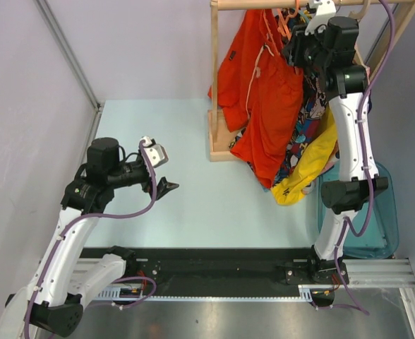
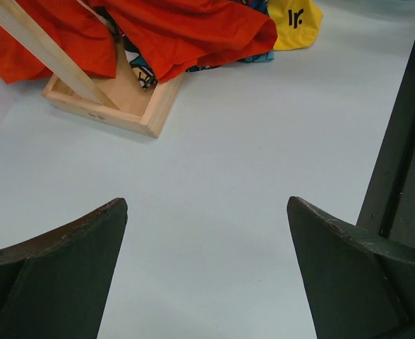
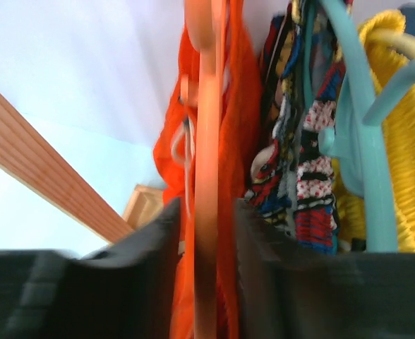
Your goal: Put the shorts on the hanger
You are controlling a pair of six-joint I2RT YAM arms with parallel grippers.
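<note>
Loads of room on the left: bare table (image 1: 193,141) runs clear from the left tool (image 2: 207,212), fingers spread wide, up to the wooden rack base (image 2: 140,116). The right side is the crowded bit. The orange hanger (image 3: 207,141) stands between the right tool (image 3: 207,212) fingers with a slim gap each side. The orange shorts (image 1: 264,92), comic-print shorts (image 1: 303,131) and yellow shorts (image 1: 313,162) are packed together there, with a teal hanger (image 3: 356,141) just beside. A teal bin (image 1: 380,212) blocks the table's right edge.
</note>
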